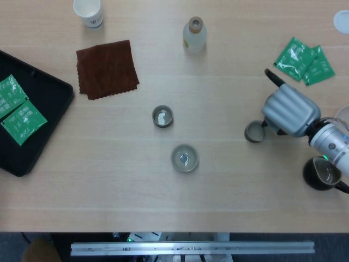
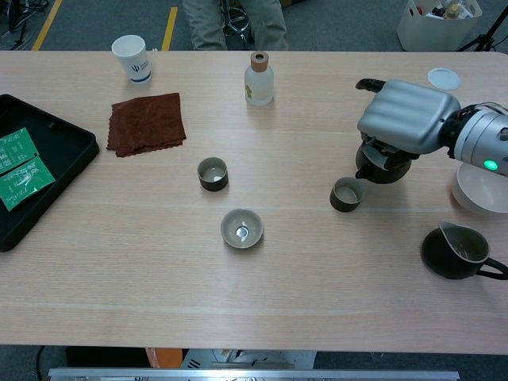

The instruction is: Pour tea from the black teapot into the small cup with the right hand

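My right hand point(image 2: 406, 117) point(image 1: 290, 112) grips the black teapot point(image 2: 383, 163) from above and covers most of it. The pot is lifted off the table and tipped, its spout right over the rim of a small dark cup point(image 2: 346, 194) point(image 1: 254, 131). In the head view the teapot is almost wholly hidden under the hand. Whether tea is flowing cannot be told. Two more small cups stand to the left, one point(image 2: 212, 173) nearer the cloth and one wider point(image 2: 241, 228) lower down. My left hand appears in neither view.
A dark pitcher point(image 2: 456, 251) and a white bowl point(image 2: 479, 184) sit at the right edge. Green tea packets point(image 1: 304, 59) lie behind the hand. A bottle point(image 2: 259, 79), brown cloth point(image 2: 148, 122), paper cup point(image 2: 132, 57) and black tray point(image 2: 48, 167) fill the far and left side.
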`<action>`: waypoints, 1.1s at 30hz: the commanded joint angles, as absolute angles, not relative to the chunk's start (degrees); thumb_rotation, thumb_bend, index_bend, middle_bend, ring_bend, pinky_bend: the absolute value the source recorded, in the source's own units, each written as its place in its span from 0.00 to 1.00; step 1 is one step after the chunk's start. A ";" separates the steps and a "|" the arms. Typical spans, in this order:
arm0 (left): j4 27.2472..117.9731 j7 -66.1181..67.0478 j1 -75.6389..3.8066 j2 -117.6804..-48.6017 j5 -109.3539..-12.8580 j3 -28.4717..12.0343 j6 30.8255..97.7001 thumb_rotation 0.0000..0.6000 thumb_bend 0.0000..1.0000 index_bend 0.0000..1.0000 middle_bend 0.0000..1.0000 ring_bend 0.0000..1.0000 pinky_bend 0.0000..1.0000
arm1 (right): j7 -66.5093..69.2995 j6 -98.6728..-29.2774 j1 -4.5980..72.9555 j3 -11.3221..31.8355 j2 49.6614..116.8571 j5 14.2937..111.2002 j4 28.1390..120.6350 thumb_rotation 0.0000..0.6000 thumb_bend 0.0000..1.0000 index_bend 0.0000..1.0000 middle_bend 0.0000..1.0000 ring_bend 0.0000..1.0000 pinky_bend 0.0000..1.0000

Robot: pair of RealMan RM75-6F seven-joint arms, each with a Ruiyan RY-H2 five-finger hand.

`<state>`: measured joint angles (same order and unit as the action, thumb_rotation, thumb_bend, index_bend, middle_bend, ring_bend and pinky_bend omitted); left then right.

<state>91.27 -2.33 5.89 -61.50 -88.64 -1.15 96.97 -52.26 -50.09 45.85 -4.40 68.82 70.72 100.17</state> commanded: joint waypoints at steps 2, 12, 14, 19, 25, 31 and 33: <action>91.20 -2.40 5.96 -61.53 -88.65 -1.16 97.05 1.00 0.29 0.25 0.25 0.17 0.08 | -53.64 -50.16 46.12 -4.54 68.96 70.81 100.33 0.50 0.58 0.78 0.81 0.68 0.09; 90.69 -2.80 6.14 -61.88 -88.50 -1.21 97.11 1.00 0.29 0.25 0.25 0.17 0.08 | -57.98 -50.51 46.74 -4.95 68.68 70.70 101.35 0.50 0.54 0.78 0.81 0.68 0.09; 90.60 -2.90 6.19 -61.93 -88.52 -1.21 97.17 1.00 0.29 0.25 0.25 0.17 0.08 | -58.70 -50.60 46.81 -5.00 68.80 70.54 101.46 0.50 0.54 0.78 0.81 0.68 0.09; 90.29 -3.18 6.43 -62.04 -88.45 -1.21 97.42 1.00 0.29 0.25 0.25 0.17 0.08 | -60.96 -50.48 47.26 -5.26 68.81 70.08 101.89 0.50 0.54 0.78 0.81 0.68 0.08; 89.96 -3.38 6.56 -62.23 -88.45 -1.23 97.54 1.00 0.29 0.25 0.25 0.17 0.08 | -63.52 -50.49 47.81 -5.55 68.79 69.31 102.44 0.50 0.54 0.78 0.81 0.68 0.08; 89.74 -3.63 6.67 -62.24 -88.43 -1.27 97.64 1.00 0.29 0.25 0.25 0.17 0.08 | -65.05 -51.01 48.07 -5.68 68.79 68.79 102.94 0.50 0.54 0.78 0.81 0.68 0.08; 89.67 -3.70 6.72 -62.27 -88.43 -1.27 97.67 1.00 0.29 0.25 0.25 0.17 0.08 | -65.61 -51.20 48.16 -5.77 68.75 68.73 103.05 0.50 0.54 0.78 0.81 0.68 0.08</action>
<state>89.67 -3.69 6.71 -62.27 -88.43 -1.27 97.67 -65.46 -51.11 48.11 -5.72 68.77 68.78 102.99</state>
